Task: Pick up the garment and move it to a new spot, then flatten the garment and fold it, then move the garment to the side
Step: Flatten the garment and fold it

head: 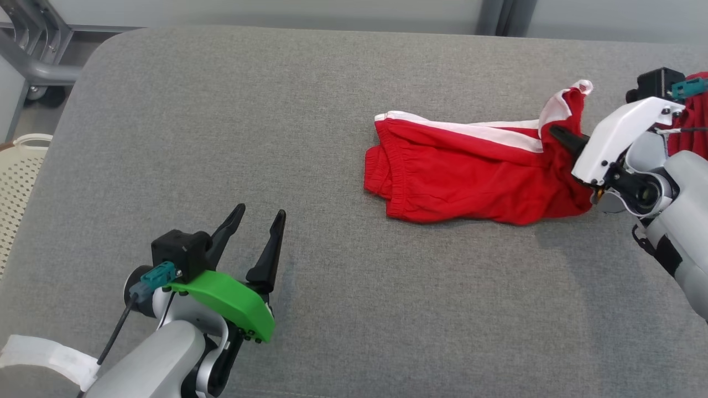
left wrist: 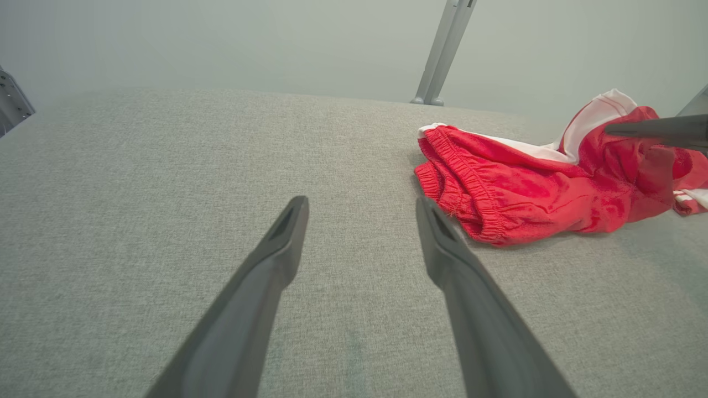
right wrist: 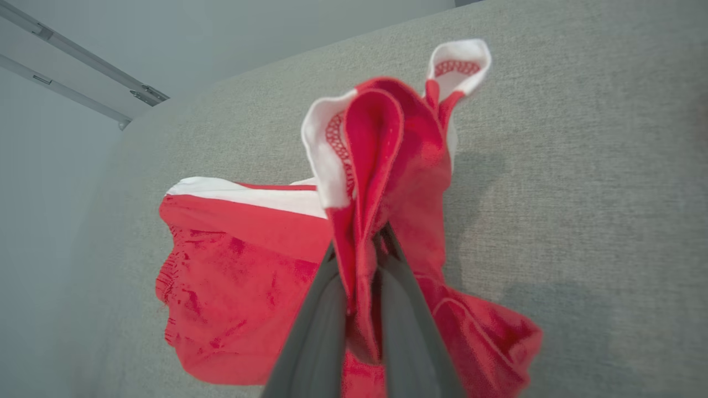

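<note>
Right gripper point(right wrist: 362, 246) could lose its hold: it pinches only a thin bunched fold of the red shorts point(head: 459, 177), and drag across the grey cushion point(head: 221, 110) may pull that free or twist it. Fingers nearly closed on the fold; waistband end lies on the cushion. Left gripper point(head: 261, 211) wide open, empty, well apart.

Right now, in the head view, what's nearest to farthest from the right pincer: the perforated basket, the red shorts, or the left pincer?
1. red shorts: pinched in the right pincer, at right.
2. left pincer: open, lower left.
3. perforated basket: far left edge, beyond the grey cushion.
</note>
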`<state>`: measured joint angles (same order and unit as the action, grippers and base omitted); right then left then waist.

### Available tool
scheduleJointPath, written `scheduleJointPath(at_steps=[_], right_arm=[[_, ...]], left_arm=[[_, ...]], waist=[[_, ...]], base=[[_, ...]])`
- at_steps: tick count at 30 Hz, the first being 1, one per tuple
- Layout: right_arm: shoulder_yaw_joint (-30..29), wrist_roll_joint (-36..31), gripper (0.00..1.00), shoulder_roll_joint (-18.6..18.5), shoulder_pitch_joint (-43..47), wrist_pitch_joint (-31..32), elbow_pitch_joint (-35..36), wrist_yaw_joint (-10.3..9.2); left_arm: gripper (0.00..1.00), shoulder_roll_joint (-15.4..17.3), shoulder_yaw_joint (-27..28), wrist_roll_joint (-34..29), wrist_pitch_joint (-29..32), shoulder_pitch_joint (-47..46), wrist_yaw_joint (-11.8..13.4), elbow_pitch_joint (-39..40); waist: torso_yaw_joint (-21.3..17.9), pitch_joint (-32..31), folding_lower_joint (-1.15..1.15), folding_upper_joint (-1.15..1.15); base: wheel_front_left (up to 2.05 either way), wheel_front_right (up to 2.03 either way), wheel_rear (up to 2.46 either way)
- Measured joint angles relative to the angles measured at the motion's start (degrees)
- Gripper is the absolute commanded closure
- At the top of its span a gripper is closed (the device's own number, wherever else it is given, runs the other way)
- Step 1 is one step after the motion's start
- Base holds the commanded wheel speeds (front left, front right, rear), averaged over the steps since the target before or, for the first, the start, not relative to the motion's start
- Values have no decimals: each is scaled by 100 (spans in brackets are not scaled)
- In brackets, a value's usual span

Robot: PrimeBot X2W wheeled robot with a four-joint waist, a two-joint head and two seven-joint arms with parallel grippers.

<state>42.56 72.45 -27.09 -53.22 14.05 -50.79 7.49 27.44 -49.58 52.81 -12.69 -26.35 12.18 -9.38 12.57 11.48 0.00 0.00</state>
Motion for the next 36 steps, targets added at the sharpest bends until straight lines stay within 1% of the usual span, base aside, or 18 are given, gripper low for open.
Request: scheduleJointPath(at_steps=[6,10,15,18,26,27,28,29,30,36], right_arm=[[-165,550,100,278,-8,368,630,-1],[-208,786,100,457,3,558,868,-1],[-242,900,100,694,10,563,754,-1],[-347,1123,100,913,13,560,630,-1],[-383,1225,100,1093,15,563,334,-1],[-382,1227,76,1111,15,575,328,-1],[-379,1228,56,1122,15,590,330,-1],[-378,1246,12,1129,14,605,345,-1],[-378,1246,0,1129,14,605,345,-1],[-368,1348,0,1146,30,684,657,-1]], left_arm=[[0,-123,-25,13,-25,24,-13,-57],[0,-152,-15,42,-51,44,-34,-136],[0,-260,-32,53,-75,49,-92,-225],[0,-308,-23,53,-99,49,-110,-288],[0,-347,-3,60,-126,49,-167,-400],[0,-348,3,60,-130,49,-167,-410],[0,-349,12,60,-135,49,-167,-417],[0,-349,19,60,-147,49,-167,-425],[0,-349,19,60,-147,49,-167,-425],[0,-347,8,60,-142,51,-167,-454]], waist=[[161,-11,0,0],[316,1,0,0],[519,53,0,0],[680,100,0,0],[858,180,0,0],[857,182,0,0],[851,180,0,0],[840,176,0,0],[840,176,0,0],[739,84,0,0]], base=[[0,0,0],[0,0,0],[0,0,0],[0,0,0],[0,0,0],[0,0,0],[0,0,0],[0,0,0],[0,0,0],[0,0,0]])
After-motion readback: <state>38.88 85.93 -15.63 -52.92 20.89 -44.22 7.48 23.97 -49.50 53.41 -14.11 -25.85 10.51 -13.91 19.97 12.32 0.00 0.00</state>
